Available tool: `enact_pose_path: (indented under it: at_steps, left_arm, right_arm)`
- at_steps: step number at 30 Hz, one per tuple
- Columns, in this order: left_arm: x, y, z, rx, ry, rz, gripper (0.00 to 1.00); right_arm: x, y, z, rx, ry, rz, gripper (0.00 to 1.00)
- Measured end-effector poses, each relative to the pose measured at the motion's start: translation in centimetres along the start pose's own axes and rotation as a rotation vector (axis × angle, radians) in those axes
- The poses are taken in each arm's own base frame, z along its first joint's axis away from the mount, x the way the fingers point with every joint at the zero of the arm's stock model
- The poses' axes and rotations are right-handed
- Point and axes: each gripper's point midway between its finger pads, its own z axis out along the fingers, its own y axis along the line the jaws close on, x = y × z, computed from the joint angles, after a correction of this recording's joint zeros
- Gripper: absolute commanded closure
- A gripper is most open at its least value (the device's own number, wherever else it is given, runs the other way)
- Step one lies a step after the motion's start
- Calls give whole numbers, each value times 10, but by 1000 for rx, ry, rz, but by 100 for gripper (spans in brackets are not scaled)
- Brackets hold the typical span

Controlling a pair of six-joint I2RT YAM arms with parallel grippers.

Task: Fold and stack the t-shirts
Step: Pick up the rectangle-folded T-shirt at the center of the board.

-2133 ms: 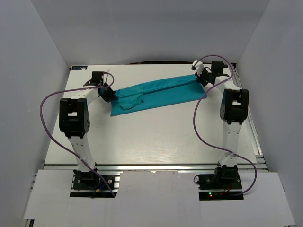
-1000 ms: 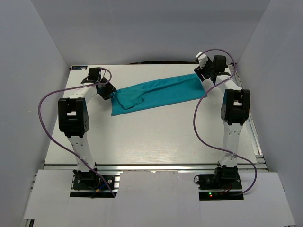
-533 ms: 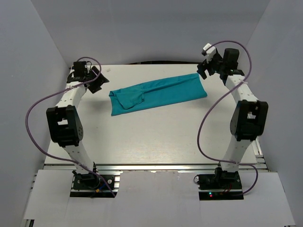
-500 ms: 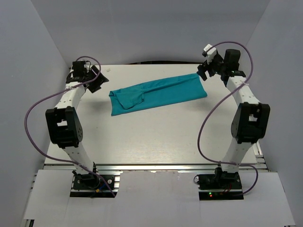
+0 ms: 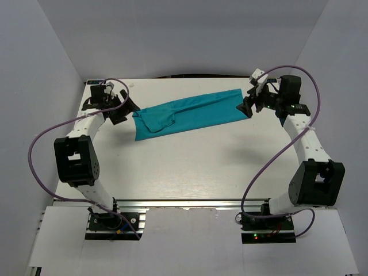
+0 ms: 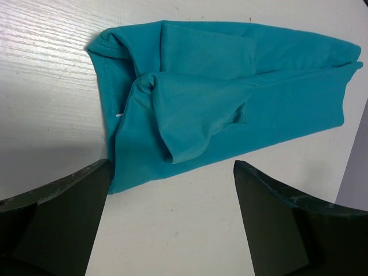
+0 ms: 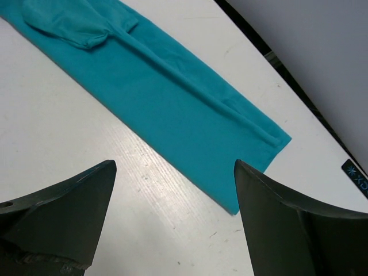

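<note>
- T-shirt (image 5: 192, 112): teal, long folded strip, far tabletop (image 5: 190, 167)
- Left gripper (image 5: 124, 109), right gripper (image 5: 248, 107): wide, empty, at strip ends
- Step, judged: lengthwise fold laid; next, pinch ends, fold crosswise

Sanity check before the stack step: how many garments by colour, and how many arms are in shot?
Teal t-shirt: 1
Garments of any other colour: 0
Robot arms: 2 (left arm, right arm)
Total: 3
</note>
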Motion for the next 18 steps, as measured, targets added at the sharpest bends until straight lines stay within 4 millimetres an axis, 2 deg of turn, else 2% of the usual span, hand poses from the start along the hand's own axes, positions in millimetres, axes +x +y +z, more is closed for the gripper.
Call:
enact_pose_path:
  at_steps: [5,12,18]
  left_arm:
    - [4,3,10,21,22,39,2]
    - [28,27,41,4,103,14,2]
    - [40,41,63,2,143,-4,6]
  right_arm:
    - [4,12,-6,-10,8,27,11]
    - [20,22,-5,-24,31,81,11]
    - [21,23,-5,-25,33,91,11]
